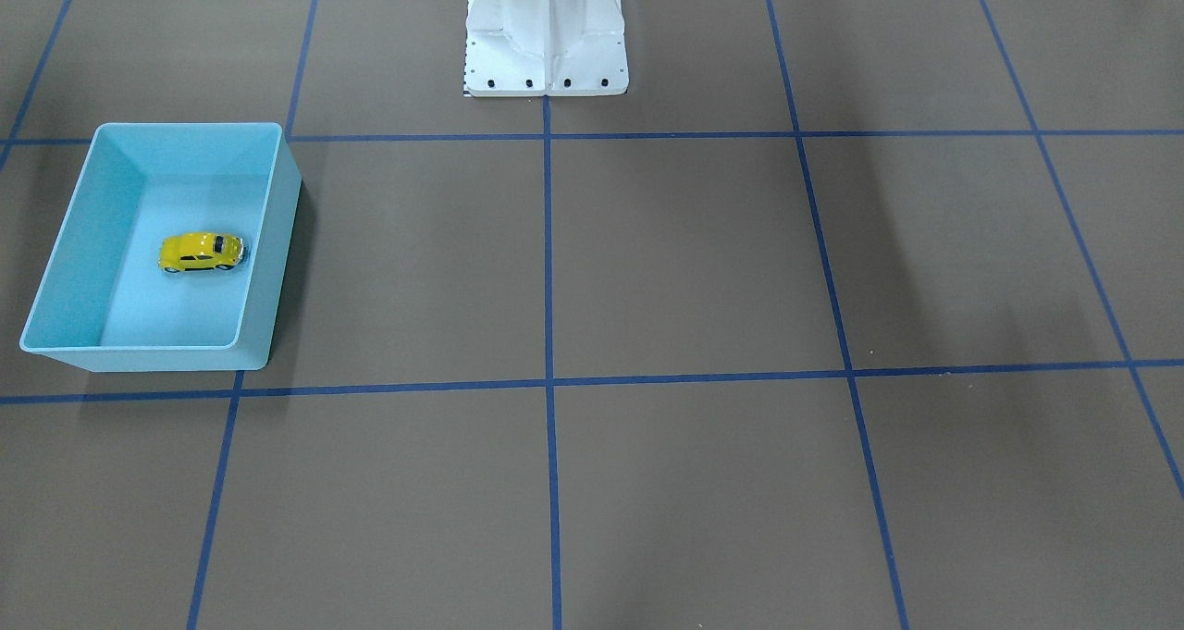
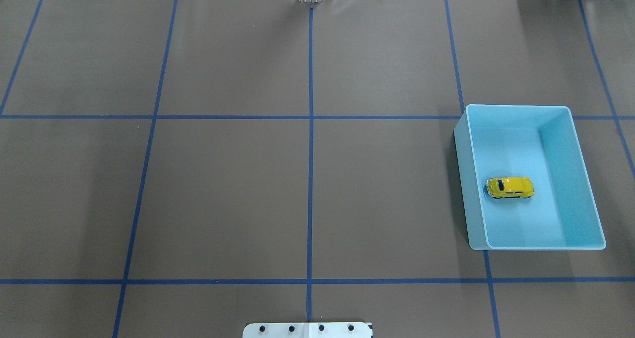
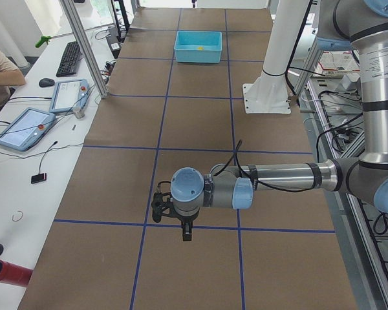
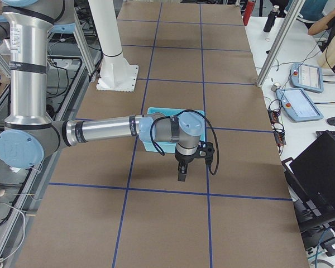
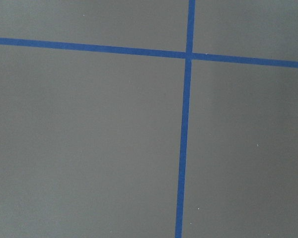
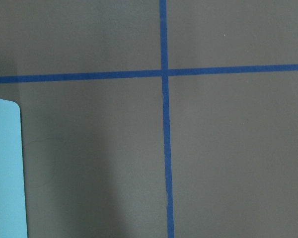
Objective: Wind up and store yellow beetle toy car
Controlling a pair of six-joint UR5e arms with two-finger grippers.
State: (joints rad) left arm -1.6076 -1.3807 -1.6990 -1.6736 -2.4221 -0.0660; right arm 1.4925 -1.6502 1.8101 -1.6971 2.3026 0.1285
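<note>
The yellow beetle toy car (image 1: 202,252) stands on its wheels on the floor of the light-blue bin (image 1: 277,241), on the robot's right side of the table; it also shows in the overhead view (image 2: 510,187) and as a yellow speck in the exterior left view (image 3: 200,46). My left gripper (image 3: 186,230) hangs over the bare table far from the bin. My right gripper (image 4: 182,173) hangs just beside the bin (image 4: 154,147), outside it. Both show only in the side views, so I cannot tell whether they are open or shut.
The brown table carries a grid of blue tape lines (image 2: 310,129). The white robot pedestal (image 1: 546,29) stands at the middle of the robot's edge. Tablets and a keyboard (image 3: 70,58) lie on the side desk, where a person sits. A corner of the bin (image 6: 5,168) shows in the right wrist view.
</note>
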